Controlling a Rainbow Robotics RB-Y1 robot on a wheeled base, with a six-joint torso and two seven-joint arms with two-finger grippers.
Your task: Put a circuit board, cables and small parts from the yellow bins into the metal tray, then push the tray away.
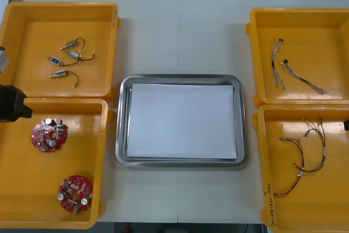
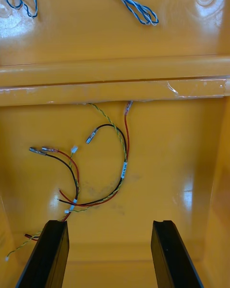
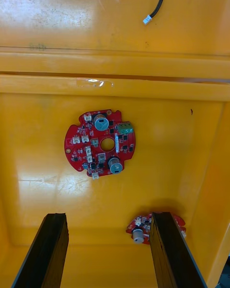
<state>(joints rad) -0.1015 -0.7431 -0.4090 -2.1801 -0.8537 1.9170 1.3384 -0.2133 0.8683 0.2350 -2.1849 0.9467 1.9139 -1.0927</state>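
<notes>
As both gape, left end effector (image 3: 109, 217) seemingly overhangs boards (image 3: 100, 144); right end effector (image 2: 109, 223), cables (image 2: 125, 159).

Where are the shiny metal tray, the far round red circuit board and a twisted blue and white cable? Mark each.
Shiny metal tray (image 1: 121, 124): front view, left rim.
Far round red circuit board (image 1: 49, 135): front view, its centre.
Twisted blue and white cable (image 2: 125, 0): right wrist view, mid-strand.
</notes>
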